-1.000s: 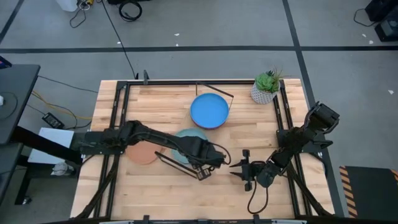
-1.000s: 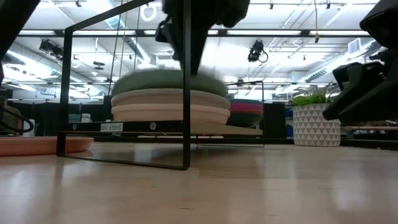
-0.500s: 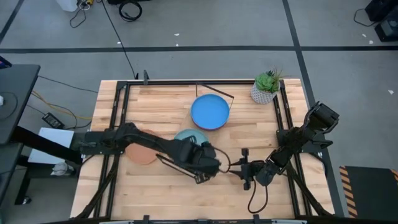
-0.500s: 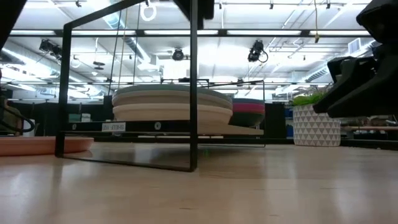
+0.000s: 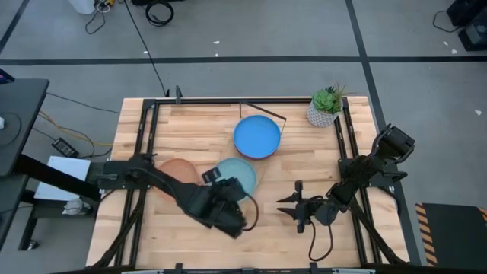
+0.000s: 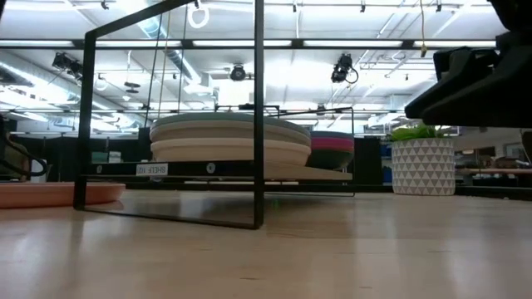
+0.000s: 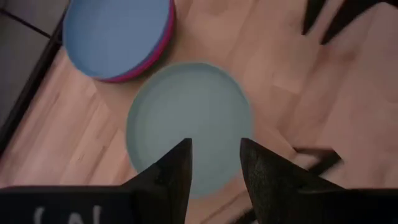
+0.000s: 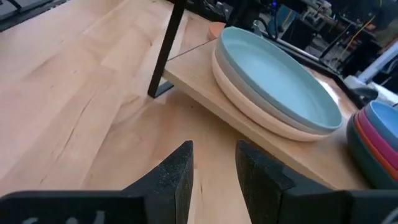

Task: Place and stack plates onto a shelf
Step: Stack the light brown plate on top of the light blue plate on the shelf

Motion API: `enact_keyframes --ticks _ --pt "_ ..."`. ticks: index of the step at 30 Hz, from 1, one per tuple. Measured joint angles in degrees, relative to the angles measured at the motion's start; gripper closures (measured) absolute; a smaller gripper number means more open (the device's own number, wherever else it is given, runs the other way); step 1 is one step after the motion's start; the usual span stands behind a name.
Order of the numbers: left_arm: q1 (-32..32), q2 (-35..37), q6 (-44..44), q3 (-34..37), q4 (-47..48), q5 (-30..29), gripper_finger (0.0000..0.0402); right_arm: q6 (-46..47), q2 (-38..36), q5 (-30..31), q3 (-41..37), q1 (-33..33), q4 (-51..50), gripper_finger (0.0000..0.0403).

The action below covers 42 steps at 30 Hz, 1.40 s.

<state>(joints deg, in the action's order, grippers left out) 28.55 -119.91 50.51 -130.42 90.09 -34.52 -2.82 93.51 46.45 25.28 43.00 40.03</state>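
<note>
The shelf (image 8: 205, 93), a light wood board in a black wire frame (image 6: 258, 108), carries two stacks of plates. A pale blue plate (image 7: 189, 124) tops the nearer stack (image 6: 224, 139), and a blue plate (image 5: 256, 135) tops the farther one (image 8: 376, 134). A terracotta plate (image 5: 173, 169) lies flat on the table left of the shelf. My left gripper (image 7: 214, 144) hangs open above the pale blue plate's near edge and touches nothing. My right gripper (image 5: 285, 207) stands open over the table right of the shelf, with nothing between its fingers (image 8: 180, 165).
A potted plant (image 5: 326, 106) in a white patterned pot (image 6: 422, 166) stands at the table's far right corner. Black rails (image 5: 144, 129) run along the table's left and right sides. Bare wood (image 5: 190, 129) lies at the far left and along the near edge.
My left gripper has opened and let go of the pale blue plate, which now rests level on the nearer stack. The gripper has then risen. My right arm has risen a little.
</note>
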Motion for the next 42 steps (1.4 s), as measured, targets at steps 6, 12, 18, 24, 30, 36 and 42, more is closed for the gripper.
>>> enact_keyframes --ticks 6,12,18,24,30,36,42 --pt "2.1 6.8 7.7 9.2 -0.2 -0.6 0.026 -3.7 -0.1 -0.5 0.0 -1.3 1.6 0.0277" --pt "5.0 14.8 18.0 22.6 -0.1 -0.4 0.026 -3.7 -0.1 -4.2 0.0 -2.7 2.0 0.0277" --pt "8.2 24.6 30.0 37.5 0.0 -0.8 0.026 -3.3 -0.1 -4.5 0.0 -2.9 1.9 0.0277" --pt "12.5 33.8 41.3 48.9 -0.6 1.2 0.026 -2.9 -0.1 -4.6 0.0 -2.9 1.9 0.0277" --pt "17.9 35.3 42.9 57.1 -7.3 12.9 0.026 -1.3 -0.1 -6.7 0.0 -2.9 1.9 0.0277" --pt "21.6 34.3 38.5 68.0 -22.8 15.4 0.026 -0.4 -0.1 -7.5 0.0 -2.9 1.8 0.0277" --pt "20.3 34.4 37.3 77.4 -28.5 21.3 0.026 -0.4 -0.1 -7.6 0.0 -3.1 1.8 0.0277"
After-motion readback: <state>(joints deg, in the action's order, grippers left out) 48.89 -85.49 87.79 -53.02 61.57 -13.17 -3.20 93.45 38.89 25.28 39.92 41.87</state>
